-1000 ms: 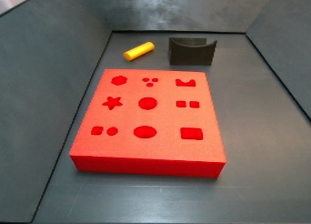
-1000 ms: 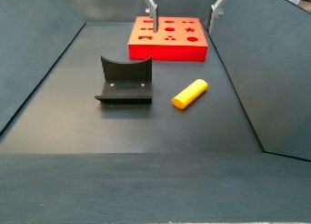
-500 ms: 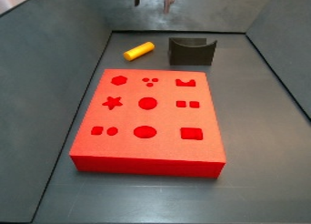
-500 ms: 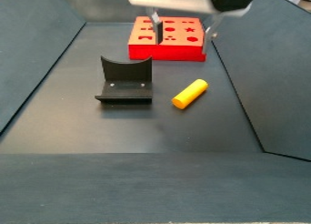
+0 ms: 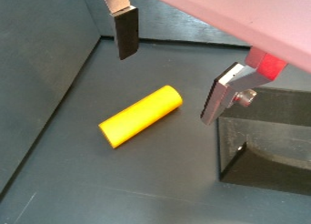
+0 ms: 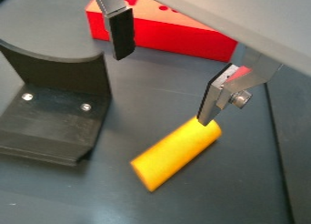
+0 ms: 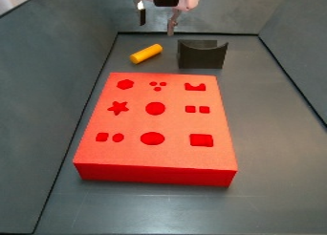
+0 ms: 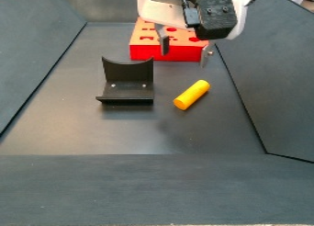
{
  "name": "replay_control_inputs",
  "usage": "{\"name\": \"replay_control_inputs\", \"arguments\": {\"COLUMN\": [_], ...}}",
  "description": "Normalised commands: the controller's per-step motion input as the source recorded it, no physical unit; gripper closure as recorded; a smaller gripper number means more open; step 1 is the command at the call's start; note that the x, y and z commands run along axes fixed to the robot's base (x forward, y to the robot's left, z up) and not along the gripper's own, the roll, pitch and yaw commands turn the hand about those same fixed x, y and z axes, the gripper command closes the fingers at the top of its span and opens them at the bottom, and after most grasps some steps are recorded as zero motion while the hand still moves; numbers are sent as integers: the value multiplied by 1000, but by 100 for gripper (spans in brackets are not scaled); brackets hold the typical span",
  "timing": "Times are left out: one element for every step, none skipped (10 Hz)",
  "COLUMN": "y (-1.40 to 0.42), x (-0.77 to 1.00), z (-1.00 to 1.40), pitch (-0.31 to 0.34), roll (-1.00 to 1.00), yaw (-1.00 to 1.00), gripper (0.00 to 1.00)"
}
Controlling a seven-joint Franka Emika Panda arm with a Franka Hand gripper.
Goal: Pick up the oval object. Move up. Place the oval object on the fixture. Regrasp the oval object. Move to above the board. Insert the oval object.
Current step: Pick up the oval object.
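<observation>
Between the two flat silver fingers of the gripper, which stand wide apart with nothing held, the dark floor shows through. Below and between those fingers lies the oval object, a smooth yellow-orange plastic peg with rounded ends, flat on the floor and clear of both pads in the first wrist view, one fingertip overlapping its end in the second. Beside one finger stands the fixture, a dark grey, almost black bracket on a base plate with a curved notch in its top. Beyond the fingers lies the board, a large flat bright red block with shaped cut-out holes. Both side views show the gripper hanging above the floor near the peg, the fixture just beside and the board nearby.
</observation>
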Motion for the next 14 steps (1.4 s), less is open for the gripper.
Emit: {"name": "replay_control_inputs", "arguments": {"y": [-60, -20, 0, 0, 0, 0, 0, 0, 0, 0, 0, 0, 0, 0], "x": [-480, -400, -300, -20, 74, 77, 0, -17, -14, -9, -117, -126, -151, -89], "z": [-791, -737, -649, -563, -554, -483, -380, -260, -66, -66, -171, -180, -177, -60], "pitch": [-223, -239, -260, -236, -166, -124, -101, -81, -11, -1, -40, -66, -94, -60], "roll": [0, -30, -86, -113, -100, -74, -21, 0, 0, 0, 0, 0, -20, -39], "yaw": [20, 17, 0, 0, -66, -97, -66, -20, 0, 0, 0, 0, 0, 0], "gripper": [0, 0, 0, 0, 0, 0, 0, 0, 0, 0, 0, 0, 0, 0]}}
